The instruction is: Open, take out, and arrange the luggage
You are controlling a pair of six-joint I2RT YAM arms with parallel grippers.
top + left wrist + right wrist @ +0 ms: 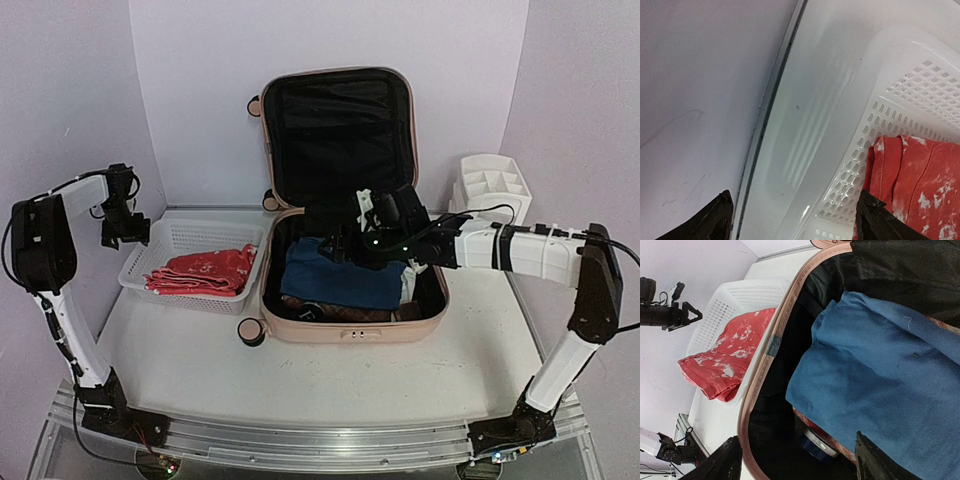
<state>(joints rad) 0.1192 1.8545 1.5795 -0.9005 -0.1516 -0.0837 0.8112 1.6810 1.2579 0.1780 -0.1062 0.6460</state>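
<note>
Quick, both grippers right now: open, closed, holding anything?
Left gripper: open, empty, by the basket rim.
Right gripper: open, empty, above the blue cloth in the suitcase.

- Luggage (350, 330): peach-pink shell; lining (335, 130) plain black; caster wheel (251, 332) black with beige.
- Folded cloth (340, 278) inside the luggage: plain mid-blue.
- Round item (815, 442) beneath the blue cloth: dark blue with a silvery rim.
- Patterned cloth (205, 270) in the basket: red, mottled with irregular white flecks.
- Basket (190, 235): white, its walls pierced by a regular grid of small holes.
- Drawer organizer (492, 185): plain white.
- Table (300, 385): white.
- Walls (200, 60): pale lilac.
- Left arm (72, 335) and right arm (560, 365): white links, black joints.
</note>
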